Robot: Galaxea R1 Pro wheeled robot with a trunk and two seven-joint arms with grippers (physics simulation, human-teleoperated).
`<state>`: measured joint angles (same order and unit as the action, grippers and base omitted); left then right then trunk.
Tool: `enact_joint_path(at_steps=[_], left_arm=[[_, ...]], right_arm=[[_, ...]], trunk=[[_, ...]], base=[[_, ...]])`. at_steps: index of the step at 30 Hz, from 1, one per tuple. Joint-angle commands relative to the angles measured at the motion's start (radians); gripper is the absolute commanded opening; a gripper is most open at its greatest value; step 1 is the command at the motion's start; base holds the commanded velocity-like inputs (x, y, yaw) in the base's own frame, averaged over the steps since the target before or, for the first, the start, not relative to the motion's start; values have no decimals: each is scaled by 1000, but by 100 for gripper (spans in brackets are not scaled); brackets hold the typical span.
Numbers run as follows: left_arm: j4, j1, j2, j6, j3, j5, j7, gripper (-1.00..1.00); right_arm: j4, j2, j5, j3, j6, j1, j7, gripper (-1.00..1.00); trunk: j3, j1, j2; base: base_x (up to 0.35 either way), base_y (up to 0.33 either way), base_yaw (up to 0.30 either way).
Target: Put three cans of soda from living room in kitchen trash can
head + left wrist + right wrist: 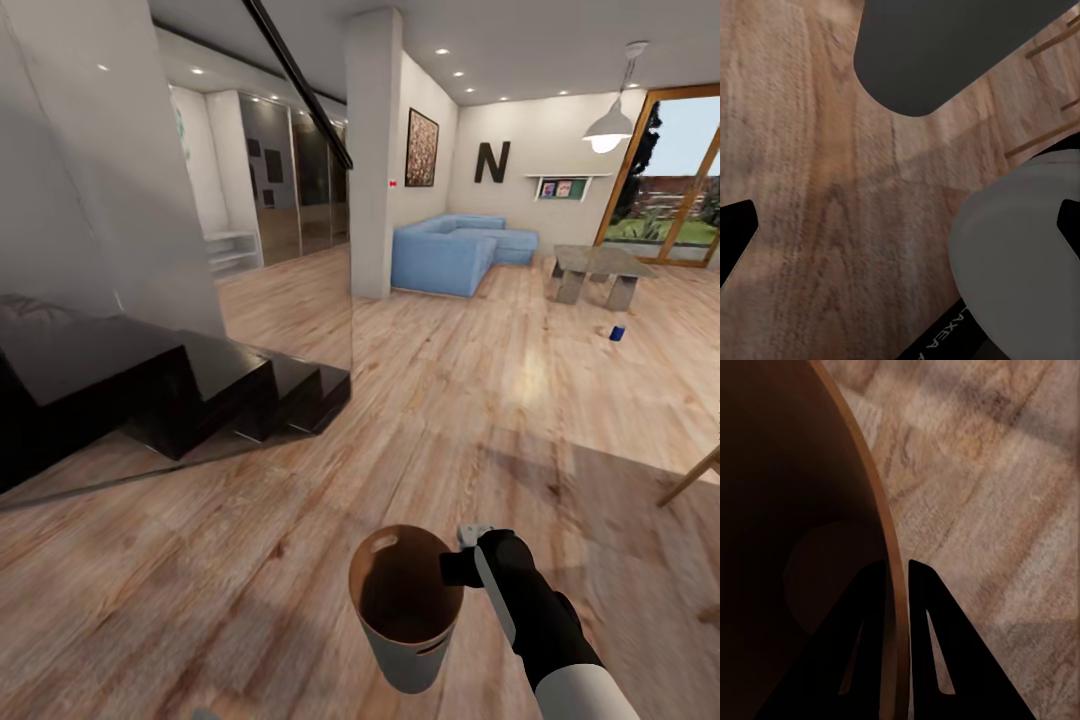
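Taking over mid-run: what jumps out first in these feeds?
The right gripper is clamped on the rim of the trash can, one finger inside the brown interior and one outside, holding it low in the head view. The bin looks empty. Beyond it are black glossy stairs at left, a blue sofa by a white pillar, and a small blue object on the wood floor at right.
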<state>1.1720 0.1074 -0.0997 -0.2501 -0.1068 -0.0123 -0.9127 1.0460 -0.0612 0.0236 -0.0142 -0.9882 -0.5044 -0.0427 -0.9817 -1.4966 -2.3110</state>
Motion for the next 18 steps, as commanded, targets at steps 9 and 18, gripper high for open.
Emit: enact_joint_path(at_steps=[9, 18], left_arm=[[0, 0, 0, 0, 0, 0, 0, 100], [0, 0, 0, 0, -1, 0, 0, 100]], right_arm=[[0, 0, -20, 0, 0, 0, -5, -100], [-1, 0, -20, 0, 0, 0, -5, -100]], trunk=[[-6, 0, 0], [-12, 0, 0]], base=[[31, 0, -152], [2, 0, -163]])
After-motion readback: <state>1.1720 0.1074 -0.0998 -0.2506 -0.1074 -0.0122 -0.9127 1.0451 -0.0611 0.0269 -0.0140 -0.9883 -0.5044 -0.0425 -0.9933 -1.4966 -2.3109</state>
